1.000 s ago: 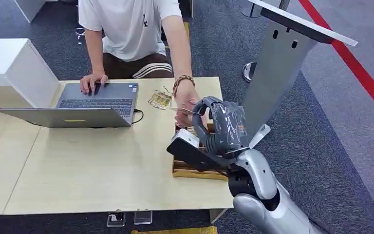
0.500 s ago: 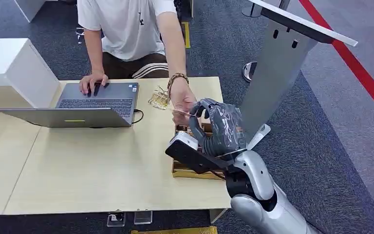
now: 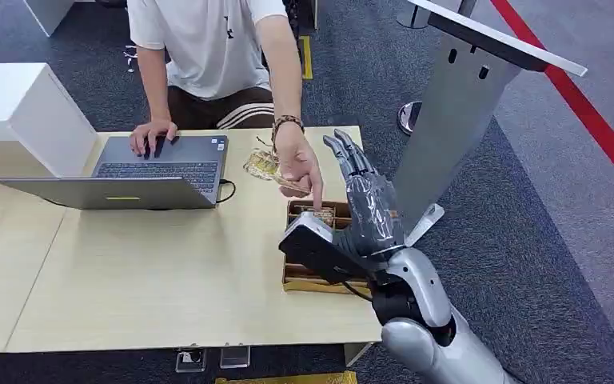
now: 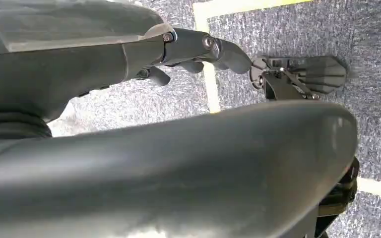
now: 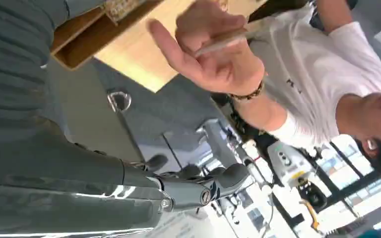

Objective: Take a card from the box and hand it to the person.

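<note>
My right hand (image 3: 368, 204) stands above the wooden card box (image 3: 304, 282), fingers stretched out and apart, holding nothing. The box sits at the table's right edge with cards (image 3: 313, 214) in its far compartment; my wrist hides part of it. The person's hand (image 3: 296, 160) is just left of my fingers and holds the card (image 3: 286, 184), one finger pointing down at the box. In the right wrist view that hand (image 5: 218, 59) pinches the pale card (image 5: 225, 40) beyond the box (image 5: 94, 34). My left hand (image 4: 193, 49) hangs over the carpet, fingers loosely extended, with nothing in it.
The person sits behind the light wooden table (image 3: 168, 264), other hand on an open laptop (image 3: 152, 172). A small gold ornament (image 3: 262, 164) lies beside the laptop. A white cabinet (image 3: 24, 104) stands at the left, a grey slanted stand (image 3: 456, 112) at the right.
My right hand's fingers have uncurled and let go of the card. The person's hand took the card and drew it left, away from my hand.
</note>
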{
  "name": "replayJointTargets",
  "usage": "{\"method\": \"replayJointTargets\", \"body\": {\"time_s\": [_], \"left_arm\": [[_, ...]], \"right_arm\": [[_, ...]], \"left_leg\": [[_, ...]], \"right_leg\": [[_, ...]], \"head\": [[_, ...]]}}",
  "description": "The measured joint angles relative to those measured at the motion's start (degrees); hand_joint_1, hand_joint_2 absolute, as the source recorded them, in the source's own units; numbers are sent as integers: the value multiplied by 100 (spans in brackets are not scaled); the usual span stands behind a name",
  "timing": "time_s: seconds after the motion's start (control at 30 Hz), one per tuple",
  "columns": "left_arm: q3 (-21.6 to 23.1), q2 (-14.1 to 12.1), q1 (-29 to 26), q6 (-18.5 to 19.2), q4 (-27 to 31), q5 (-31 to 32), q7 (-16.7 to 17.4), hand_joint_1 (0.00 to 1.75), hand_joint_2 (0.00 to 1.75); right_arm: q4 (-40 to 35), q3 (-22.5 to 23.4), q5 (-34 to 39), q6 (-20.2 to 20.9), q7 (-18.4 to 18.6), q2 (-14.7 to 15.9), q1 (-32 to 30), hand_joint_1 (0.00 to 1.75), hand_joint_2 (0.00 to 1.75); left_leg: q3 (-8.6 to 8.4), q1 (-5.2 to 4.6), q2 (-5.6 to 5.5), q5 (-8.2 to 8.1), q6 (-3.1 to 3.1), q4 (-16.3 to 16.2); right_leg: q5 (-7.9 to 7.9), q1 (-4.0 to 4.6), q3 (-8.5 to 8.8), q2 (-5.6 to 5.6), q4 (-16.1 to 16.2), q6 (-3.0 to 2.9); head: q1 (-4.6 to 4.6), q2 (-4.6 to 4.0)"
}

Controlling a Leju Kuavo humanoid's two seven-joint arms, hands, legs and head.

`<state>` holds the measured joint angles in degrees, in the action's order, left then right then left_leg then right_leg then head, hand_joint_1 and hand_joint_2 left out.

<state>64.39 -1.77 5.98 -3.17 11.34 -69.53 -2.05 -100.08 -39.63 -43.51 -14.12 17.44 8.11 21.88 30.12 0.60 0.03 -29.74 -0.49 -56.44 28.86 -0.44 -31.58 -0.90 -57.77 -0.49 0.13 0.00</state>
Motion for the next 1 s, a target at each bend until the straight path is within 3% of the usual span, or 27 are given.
{"method": "replayJointTargets", "body": {"time_s": [0.17,0.43,1.0], "left_arm": [[-2,0,0,0,0,-31,0,0,0],[-4,-18,-5,-55,0,-79,88,0,0],[-9,-44,2,-90,0,-90,103,0,0]], "right_arm": [[194,188,1841,247,-681,37,-180,0,175],[756,764,3850,413,-1569,315,-824,0,175],[970,1668,4434,251,-1705,638,-1896,0,175]], "left_leg": [[0,0,0,0,0,0],[1,0,-1,-1,1,-1],[0,0,0,-3,0,0]], "right_leg": [[0,0,0,0,0,0],[0,0,-1,-1,2,0],[1,0,-1,0,3,-1]], "head": [[-4,0],[-2,0],[0,0]]}}
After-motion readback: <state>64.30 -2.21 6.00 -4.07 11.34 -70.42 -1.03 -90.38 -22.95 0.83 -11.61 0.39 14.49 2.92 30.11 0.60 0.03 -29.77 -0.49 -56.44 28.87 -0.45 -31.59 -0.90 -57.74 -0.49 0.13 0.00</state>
